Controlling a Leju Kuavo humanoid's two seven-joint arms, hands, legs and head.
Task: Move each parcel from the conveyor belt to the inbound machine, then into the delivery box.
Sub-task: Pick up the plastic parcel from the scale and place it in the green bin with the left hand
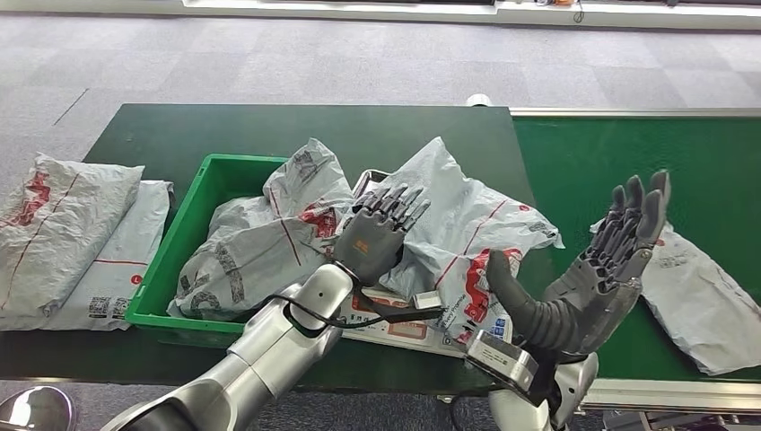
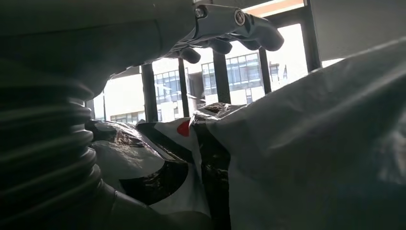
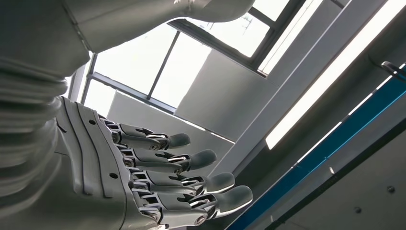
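A large grey parcel [image 1: 467,233] with red print lies on the inbound machine [image 1: 369,179], whose metal corner peeks out behind it. My left hand [image 1: 381,229] hovers flat over the edge of this parcel with its fingers [image 2: 249,28] stretched out and nothing held. Grey parcels [image 1: 260,242] fill the green delivery box [image 1: 179,242]. In the left wrist view the crumpled parcel [image 2: 306,143] lies close below the fingers. Another grey parcel [image 1: 695,292] sits on the green conveyor belt [image 1: 628,162]. My right hand [image 1: 610,269] is raised beside it, fingers [image 3: 191,184] spread and pointing up, empty.
Two more grey parcels [image 1: 63,238] lie on the dark green table [image 1: 161,135] left of the box. A white printed sheet [image 1: 404,330] lies at the front of the machine. Grey carpet floor [image 1: 269,54] lies beyond the table.
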